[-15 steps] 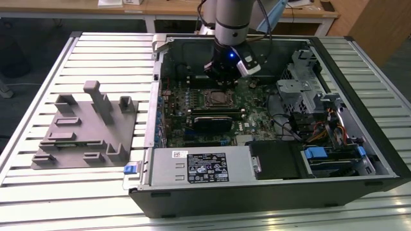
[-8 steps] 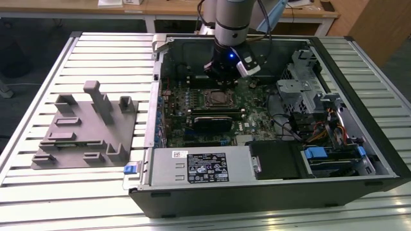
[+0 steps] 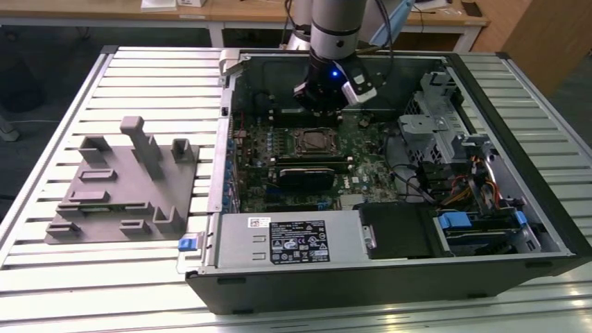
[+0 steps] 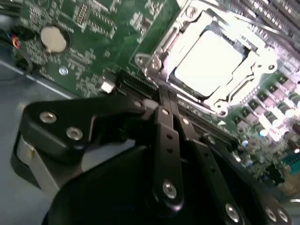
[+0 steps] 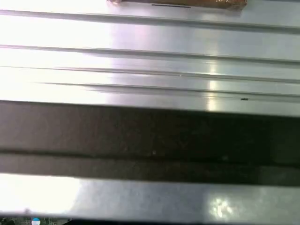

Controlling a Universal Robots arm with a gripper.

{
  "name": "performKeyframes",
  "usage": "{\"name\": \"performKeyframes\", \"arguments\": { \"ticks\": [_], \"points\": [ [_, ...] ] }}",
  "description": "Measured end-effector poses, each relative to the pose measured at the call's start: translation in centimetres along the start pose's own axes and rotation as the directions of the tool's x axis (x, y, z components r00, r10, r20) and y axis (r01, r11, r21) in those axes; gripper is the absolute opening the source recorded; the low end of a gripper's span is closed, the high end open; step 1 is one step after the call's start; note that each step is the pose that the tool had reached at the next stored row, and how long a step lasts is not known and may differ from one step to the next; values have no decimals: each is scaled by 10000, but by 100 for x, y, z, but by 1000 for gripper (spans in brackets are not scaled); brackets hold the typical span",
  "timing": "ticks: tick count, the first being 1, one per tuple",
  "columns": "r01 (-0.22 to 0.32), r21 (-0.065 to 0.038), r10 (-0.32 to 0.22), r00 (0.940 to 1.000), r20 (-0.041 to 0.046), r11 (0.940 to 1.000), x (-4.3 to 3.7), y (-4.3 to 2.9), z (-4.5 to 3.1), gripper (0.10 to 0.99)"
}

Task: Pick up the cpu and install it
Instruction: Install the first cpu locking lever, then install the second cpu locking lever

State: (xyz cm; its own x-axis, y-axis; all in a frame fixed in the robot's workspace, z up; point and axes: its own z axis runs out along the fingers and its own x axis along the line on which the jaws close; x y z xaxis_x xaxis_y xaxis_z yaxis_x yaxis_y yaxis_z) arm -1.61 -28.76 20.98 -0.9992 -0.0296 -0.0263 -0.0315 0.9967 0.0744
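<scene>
The cpu (image 4: 208, 61), a pale silvery square, lies in the metal-framed socket (image 4: 157, 61) on the green motherboard (image 4: 93, 28). In the exterior view the cpu (image 3: 315, 141) sits mid-board inside the open computer case (image 3: 389, 277). My gripper (image 3: 321, 109) hangs just above the board, a short way behind the socket. In the second wrist view its black fingers (image 4: 165, 117) lie pressed together with nothing between them, their tips beside the socket's edge and apart from the cpu.
A black ribbed block (image 3: 306, 177) sits in front of the socket. The power supply with a white label (image 3: 288, 239) fills the case's front. Drive cages and cables (image 3: 453, 159) crowd the exterior view's right. A grey fixture (image 3: 120, 184) stands on the slatted table (image 3: 74, 277).
</scene>
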Motion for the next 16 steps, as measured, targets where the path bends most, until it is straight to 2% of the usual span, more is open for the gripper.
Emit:
{"name": "performKeyframes", "arguments": {
  "ticks": [16],
  "points": [
    [-1, 1, 1, 10000, 0, 10000, -6, -46, -4, 106]
  ]
}}
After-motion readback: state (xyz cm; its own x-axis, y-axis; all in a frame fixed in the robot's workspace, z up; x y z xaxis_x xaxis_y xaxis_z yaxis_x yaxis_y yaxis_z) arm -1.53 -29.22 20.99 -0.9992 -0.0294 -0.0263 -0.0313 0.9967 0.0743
